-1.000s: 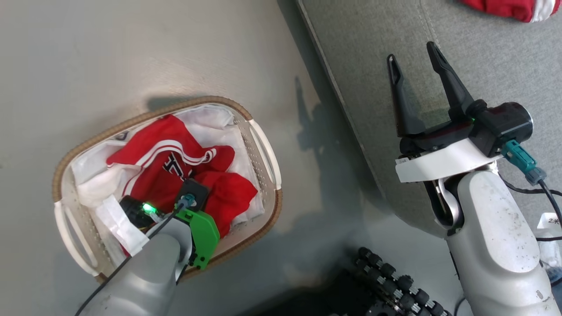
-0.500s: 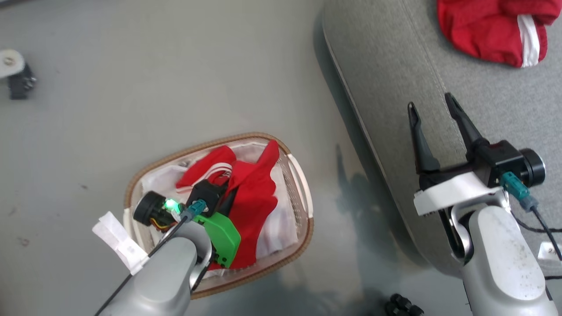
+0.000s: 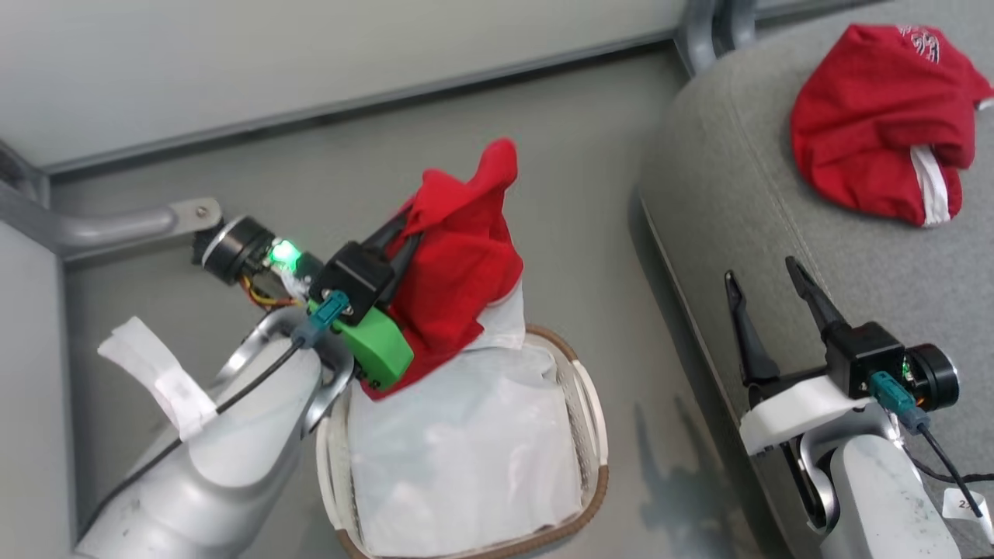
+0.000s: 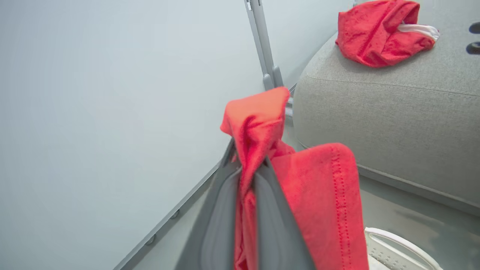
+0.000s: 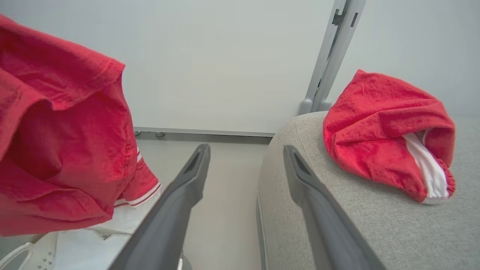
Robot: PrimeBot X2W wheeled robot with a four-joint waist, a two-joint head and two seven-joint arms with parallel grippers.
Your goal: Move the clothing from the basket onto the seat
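Clamping a red garment (image 3: pixel 458 272) above the basket (image 3: pixel 594 481), the left tool (image 3: pixel 410 221) holds it aloft (white liner (image 3: pixel 458 458) beneath); the right tool (image 3: pixel 761 272) gapes empty at the edge of the seat (image 3: pixel 738 194), where a second red garment (image 3: pixel 877 147) lies.

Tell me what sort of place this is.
Probably a test room staged as a home corner: a grey sofa seat and a laundry basket on a bare grey floor, closed in by plain pale wall panels on metal posts.
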